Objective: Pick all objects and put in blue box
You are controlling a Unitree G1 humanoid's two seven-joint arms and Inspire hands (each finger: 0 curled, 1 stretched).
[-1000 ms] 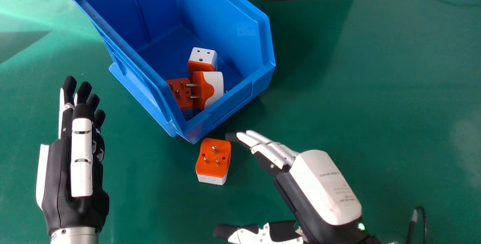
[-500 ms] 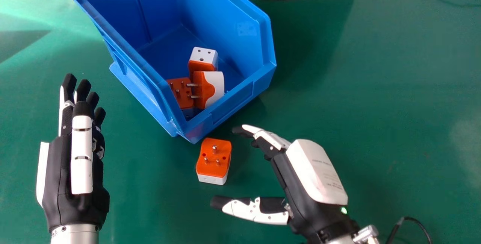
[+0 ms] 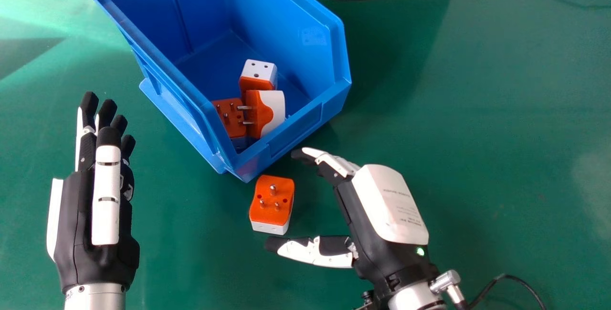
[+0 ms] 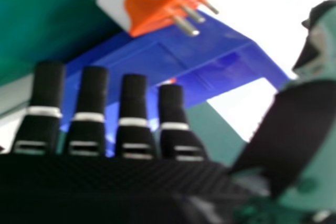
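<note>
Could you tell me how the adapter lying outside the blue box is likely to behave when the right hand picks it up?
The adapter looks rigid, with a hard moulded body, so it probably won't flex. Its smooth sides might slip a little under the fingers of the right hand. Being blocky and lying pins up, it seems unlikely to roll.
</note>
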